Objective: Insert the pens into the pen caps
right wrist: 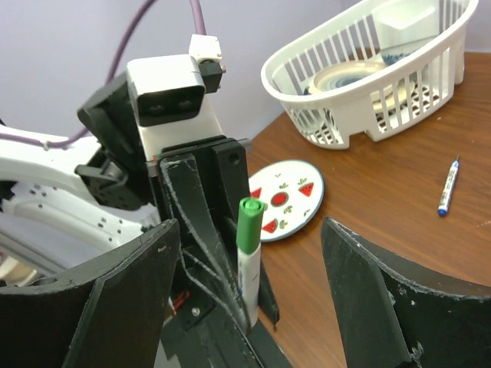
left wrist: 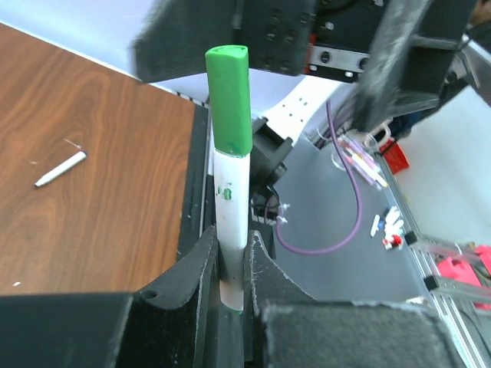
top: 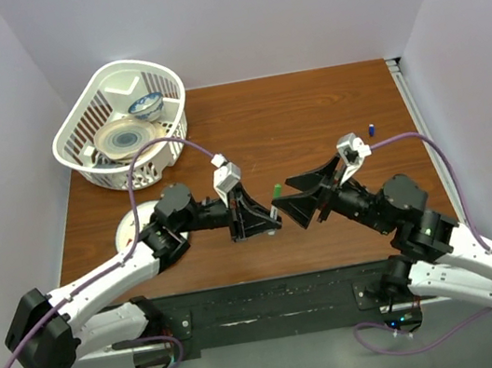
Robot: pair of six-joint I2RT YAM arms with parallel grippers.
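Green-capped pen, clamped in L gripper

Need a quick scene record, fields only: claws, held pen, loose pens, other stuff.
left claw: shut on pen, upright
pen: white, green cap on its top end
right claw: open, jaws flanking the capped pen, apart from it
loose: white pen on table; blue-ended pen on table
other: basket; watermelon plate

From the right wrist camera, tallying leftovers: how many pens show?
2: green-capped pen in the left tool; loose pen on the table near the basket. Others may be hidden.
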